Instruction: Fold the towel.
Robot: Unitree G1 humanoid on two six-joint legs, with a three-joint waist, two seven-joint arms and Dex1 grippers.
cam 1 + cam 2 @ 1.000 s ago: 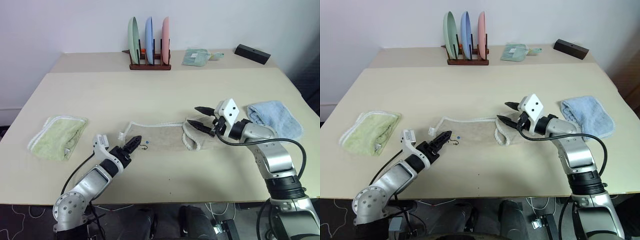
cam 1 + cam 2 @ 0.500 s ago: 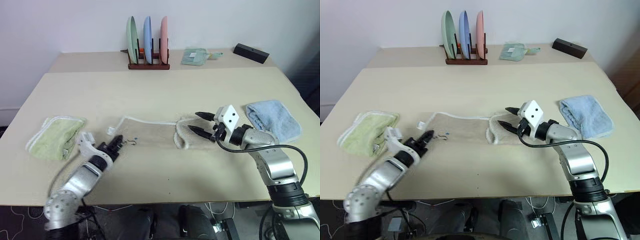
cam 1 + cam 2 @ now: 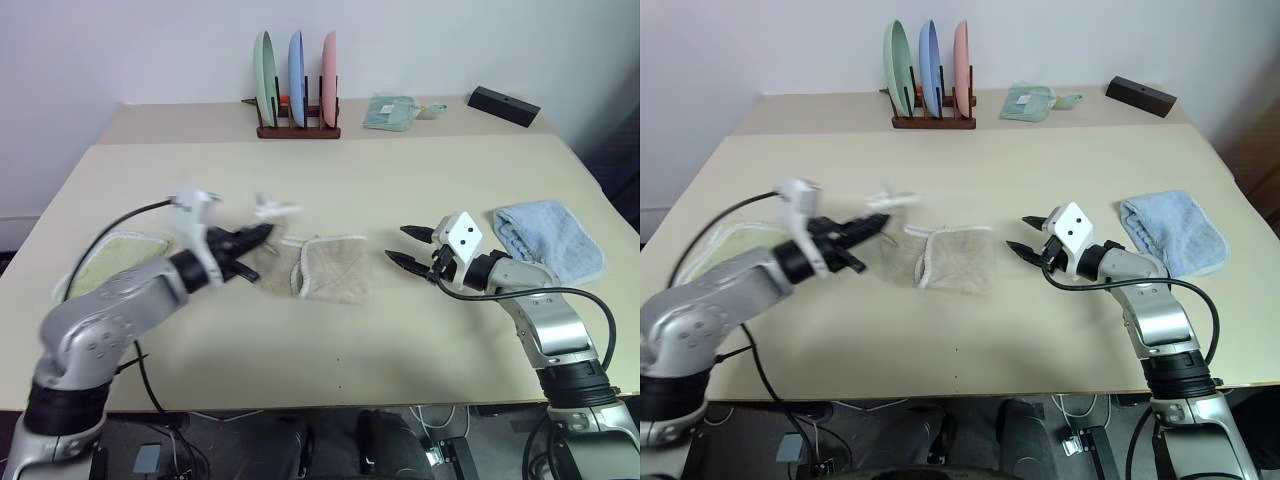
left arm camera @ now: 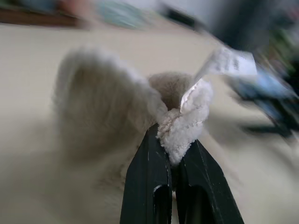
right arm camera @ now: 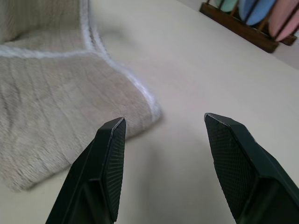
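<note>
My left gripper [image 3: 262, 232] clamps beige terry towel [image 3: 330, 268] corner w/ white tag, lifted, frame centre-left; right gripper [image 3: 408, 246] open, empty, centre-right.

Bystanders on the pale tables — none of them in use

Left of the left gripper, close beside its arm, a light green towel [image 3: 100, 268] lies bunched near the front table's [image 3: 400, 180] left edge. Just right of the right gripper rests a folded light blue towel [image 3: 548, 238]. Well beyond both grippers, on the rear table [image 3: 180, 122], a dark wooden rack [image 3: 298, 130] holds three plates upright on edge — green [image 3: 265, 78], blue [image 3: 297, 78] and pink [image 3: 330, 78], left to right. Farther right along that rear table lie a small pale green cloth [image 3: 390, 112] and then a black box [image 3: 504, 106], set at a slant.
</note>
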